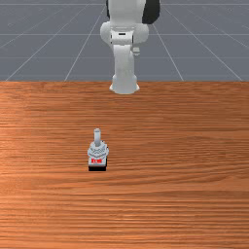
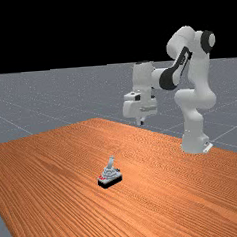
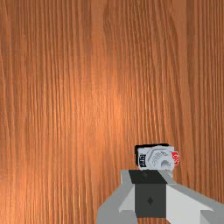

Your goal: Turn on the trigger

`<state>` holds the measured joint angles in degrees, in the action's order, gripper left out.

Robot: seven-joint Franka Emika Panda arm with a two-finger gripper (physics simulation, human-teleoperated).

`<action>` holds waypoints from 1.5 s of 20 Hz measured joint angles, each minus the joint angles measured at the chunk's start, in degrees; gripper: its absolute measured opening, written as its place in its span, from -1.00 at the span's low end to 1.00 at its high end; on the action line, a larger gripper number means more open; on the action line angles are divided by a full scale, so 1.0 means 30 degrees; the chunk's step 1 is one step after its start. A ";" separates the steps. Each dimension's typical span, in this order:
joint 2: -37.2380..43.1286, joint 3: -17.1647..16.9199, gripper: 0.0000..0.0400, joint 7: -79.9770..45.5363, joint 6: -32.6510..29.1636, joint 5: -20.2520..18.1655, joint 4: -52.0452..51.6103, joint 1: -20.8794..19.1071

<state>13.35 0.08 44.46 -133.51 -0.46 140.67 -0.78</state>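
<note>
In the far view, my gripper (image 2: 141,122) hangs high above the table, right of and well above the small grey switch (image 2: 110,176) on its black base. The switch's lever (image 2: 111,162) points up, tilted slightly to the far view's right. In the front view, the switch (image 1: 97,153) stands left of the middle, its lever (image 1: 97,136) rising from the body and a red label on the camera's side. In the wrist view, the switch (image 3: 154,156) lies just beyond my gripper (image 3: 150,177), apart from it, with a red ON label (image 3: 175,158) and a black OFF label (image 3: 142,160).
The wooden table (image 1: 180,160) spreads around the switch. At its back edge in the front view stands the white arm (image 1: 125,68); in the far view the arm's base (image 2: 194,138) is at the right.
</note>
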 joint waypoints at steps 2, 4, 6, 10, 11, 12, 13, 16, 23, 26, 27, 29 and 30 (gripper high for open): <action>-0.0500 -0.0332 -1.00 0.1357 -0.0767 -0.0860 0.0372 0.0254; -0.2132 -0.1437 -1.00 0.6280 -0.0603 -0.6347 0.0276 0.0814; -0.3901 -0.1030 -1.00 0.7682 -0.2418 -0.7759 0.0657 0.0518; -0.5710 -0.0352 -1.00 0.3962 -0.6425 -0.3927 0.1425 0.0396; -0.6022 -0.0336 -1.00 0.4038 -0.6591 -0.4013 0.1381 0.0399; -0.6278 -0.0333 -1.00 0.4055 -0.6582 -0.4036 0.1298 0.0403; -0.6447 -0.0414 -1.00 0.4046 -0.5951 -0.3874 0.1011 0.0379; -0.6244 -0.0624 -1.00 0.3993 -0.7178 -0.4287 0.1554 0.0133; -0.6490 -0.1359 -1.00 0.6115 -0.6587 -0.4421 0.1078 -0.0982; -0.6651 -0.1253 -1.00 0.8275 -0.5991 -0.6238 0.0752 -0.1543; -0.6853 -0.1224 -1.00 0.9653 -0.5103 -0.7401 0.0351 -0.1943; -0.7114 -0.1324 -1.00 1.0930 -0.4247 -0.8266 -0.0110 -0.2513; -0.6860 -0.1600 -1.00 1.0109 -0.5738 -0.5637 0.0383 -0.2180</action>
<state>-7.23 -4.72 74.79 -150.72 -17.37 141.82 -7.32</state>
